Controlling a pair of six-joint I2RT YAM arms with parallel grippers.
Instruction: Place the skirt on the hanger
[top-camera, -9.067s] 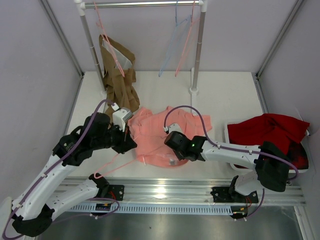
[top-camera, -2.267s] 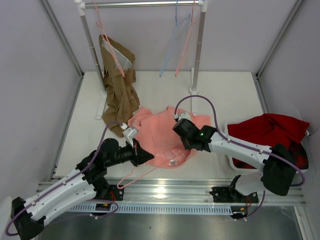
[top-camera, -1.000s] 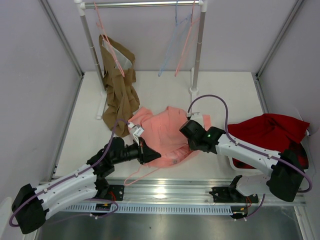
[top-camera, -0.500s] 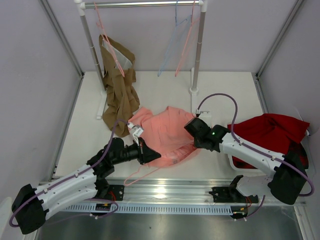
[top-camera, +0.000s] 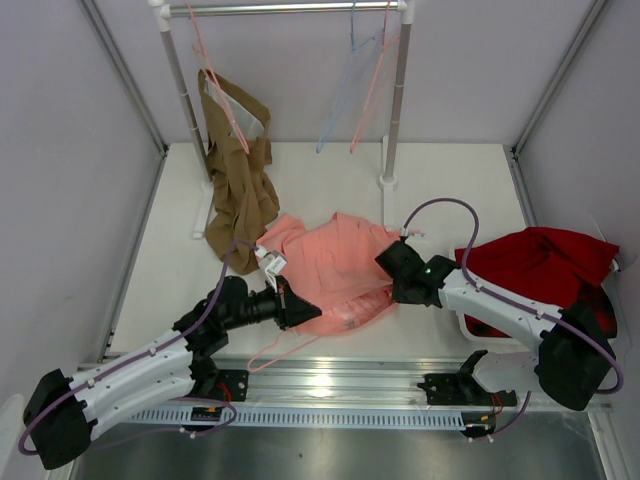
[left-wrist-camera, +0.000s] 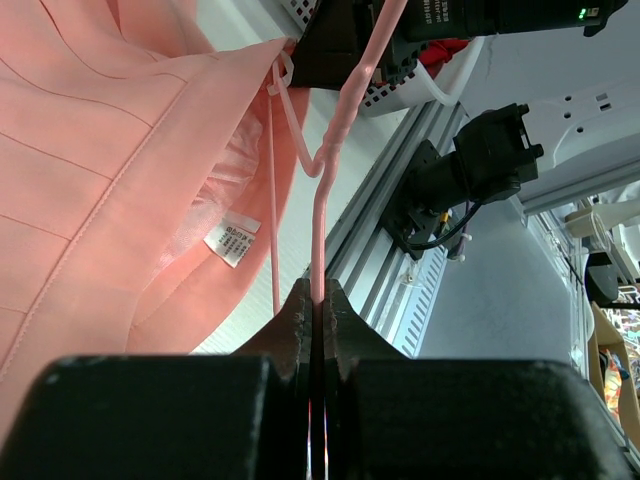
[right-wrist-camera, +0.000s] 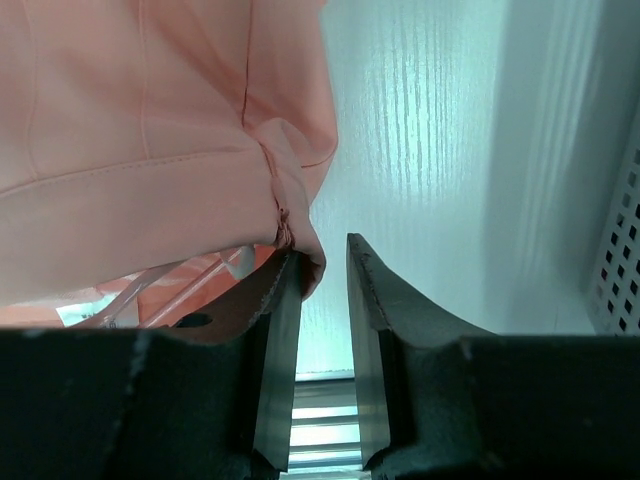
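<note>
Our left hand (left-wrist-camera: 315, 292) is clamped tight on the hanger (left-wrist-camera: 318, 240). Its thin wire runs straight on from the fingers toward the right arm, beside the near edge of the skirt (left-wrist-camera: 100, 150). Our right hand (right-wrist-camera: 322, 255) stands only narrowly parted at the skirt's right corner, with cloth brushing one finger but, as far as we can see, not pinched. The skirt lies spread on the worktop (top-camera: 450, 190) between both hands. We judge the left better placed to feed the wire in.
</note>
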